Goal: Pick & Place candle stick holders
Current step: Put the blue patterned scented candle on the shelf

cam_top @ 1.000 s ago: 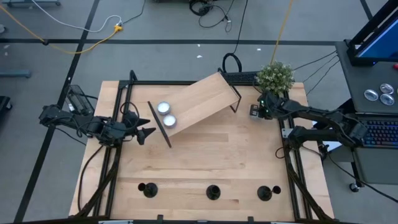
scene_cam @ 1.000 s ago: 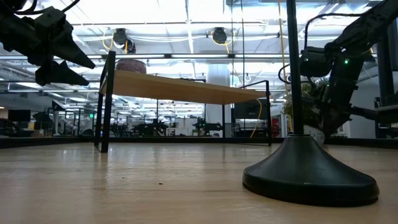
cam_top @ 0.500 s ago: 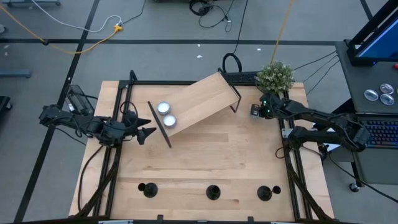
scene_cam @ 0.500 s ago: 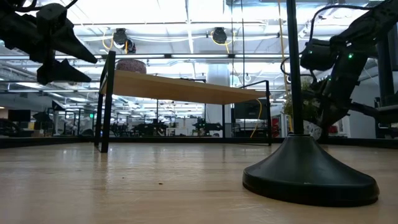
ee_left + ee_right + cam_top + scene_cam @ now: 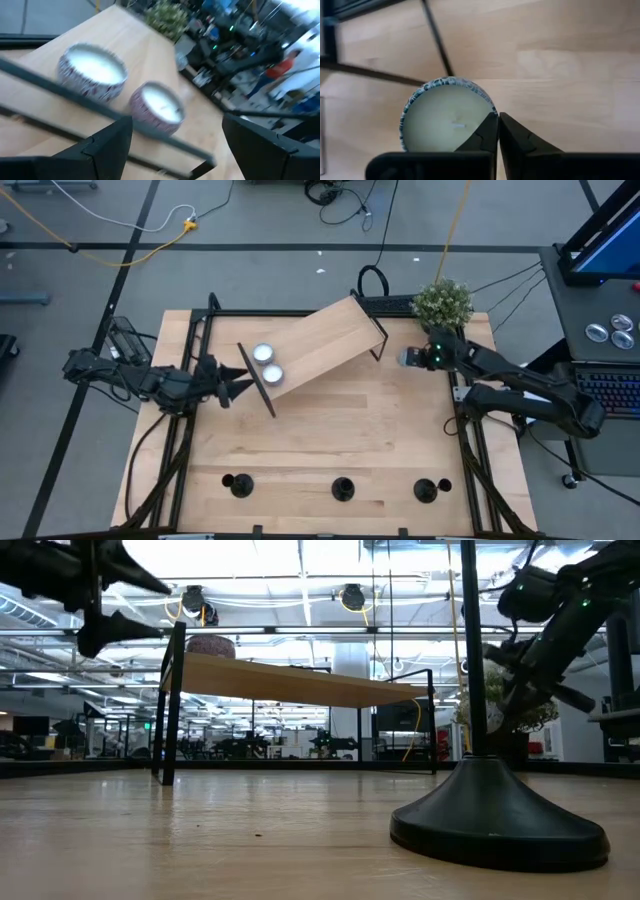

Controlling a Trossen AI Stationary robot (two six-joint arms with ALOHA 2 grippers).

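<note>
Three black candlestick holders [image 5: 237,483] [image 5: 343,488] [image 5: 425,490] stand on their round bases in a row along the table's near edge. One of them [image 5: 497,815] fills the low view's right. My left gripper [image 5: 238,385] is open and empty above the table, just off the left end of the raised wooden shelf [image 5: 320,345]. It faces two tealight candles [image 5: 92,70] [image 5: 157,107] on the shelf. My right gripper [image 5: 498,122] is at the table's far right by the shelf's right end, shut on a third tealight [image 5: 447,120]. My right gripper has its two fingers closed together on the tealight's rim [image 5: 491,114], at the side of the tin nearest the wrist. The fingers point down at the table from above. The tin hangs tilted, its wax face toward the wrist, clear of the table.
A small potted plant [image 5: 442,302] stands at the far right corner behind the right gripper. The shelf's black frame legs [image 5: 258,383] stand on the table. Bare wood lies between the shelf and the row of holders.
My left gripper has risen and edged toward the shelf's left end, staying open. My right gripper has risen and moved a little toward the table's left.
</note>
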